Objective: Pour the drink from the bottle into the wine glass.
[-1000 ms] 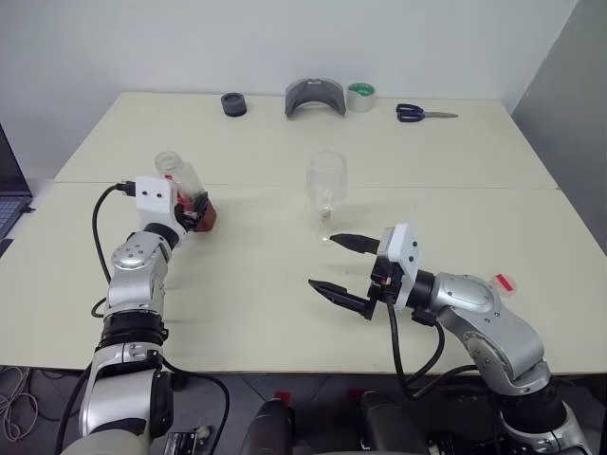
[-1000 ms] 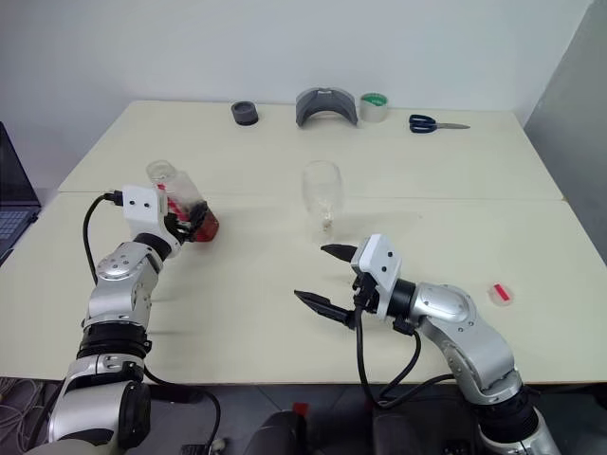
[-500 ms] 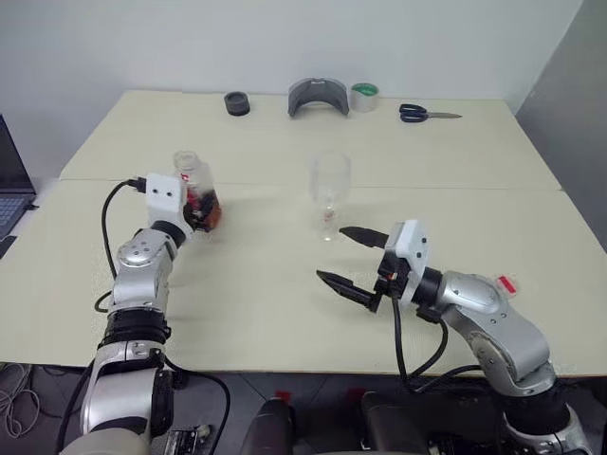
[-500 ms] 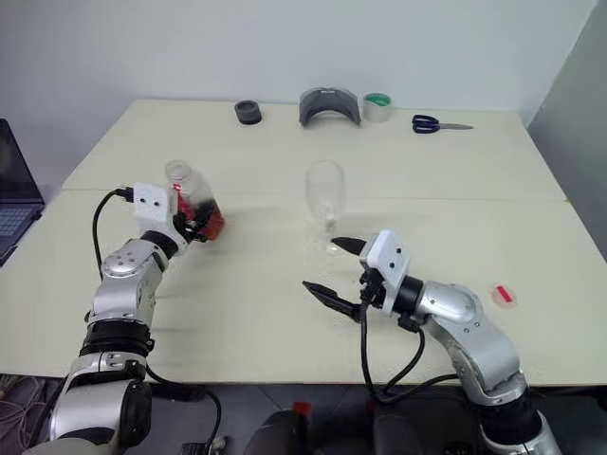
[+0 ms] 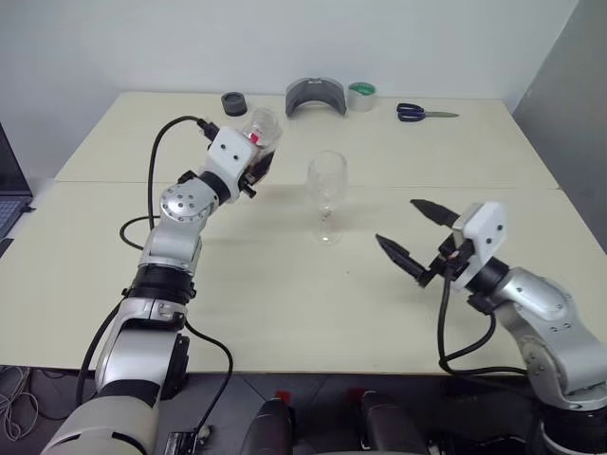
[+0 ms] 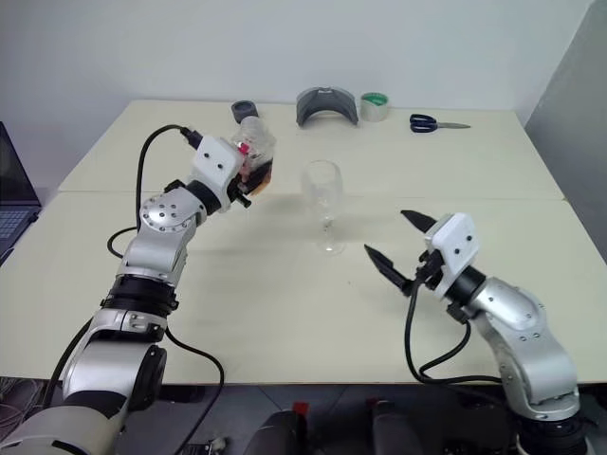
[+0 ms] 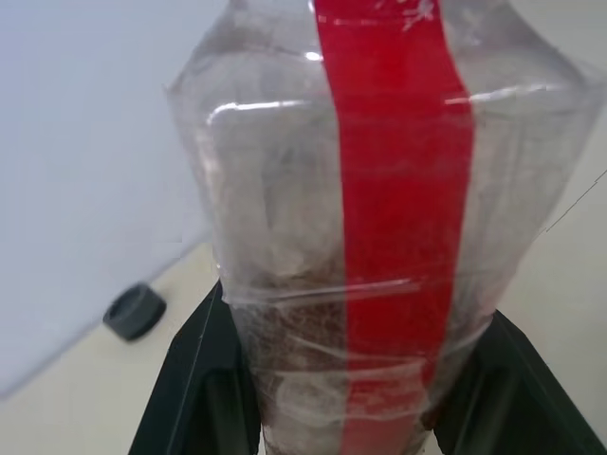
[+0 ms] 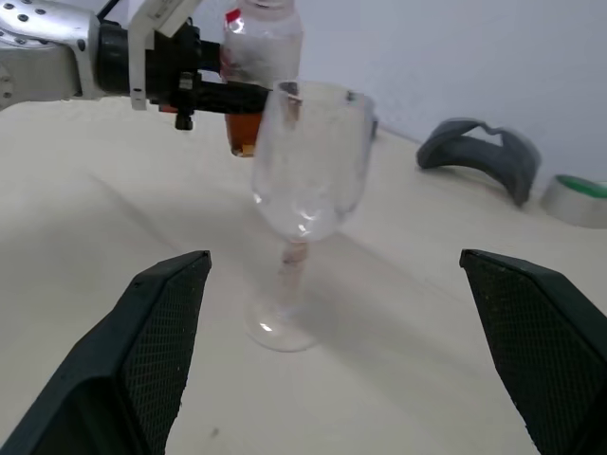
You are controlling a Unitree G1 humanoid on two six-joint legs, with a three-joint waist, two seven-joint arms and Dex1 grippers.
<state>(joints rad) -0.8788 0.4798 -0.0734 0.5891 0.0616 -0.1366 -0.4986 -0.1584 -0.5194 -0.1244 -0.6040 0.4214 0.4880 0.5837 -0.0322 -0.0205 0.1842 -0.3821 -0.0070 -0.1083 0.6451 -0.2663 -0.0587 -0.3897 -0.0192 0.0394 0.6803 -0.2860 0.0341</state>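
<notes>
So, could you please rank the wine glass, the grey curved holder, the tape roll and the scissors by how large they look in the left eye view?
Largest to smallest:
1. wine glass, though it stands nearer the camera
2. grey curved holder
3. scissors
4. tape roll

The scissors and tape roll look close, so their order is unsure.

Pale cream table [image 5: 285, 284], wine glass standing mid-surface.
The wine glass [image 5: 326, 194] stands upright on its foot; along the far edge lie a black ring [image 5: 233, 103], a grey curved piece [image 5: 316, 96], a green-cored tape roll [image 5: 361, 96] and blue-handled scissors [image 5: 423, 113].
</notes>
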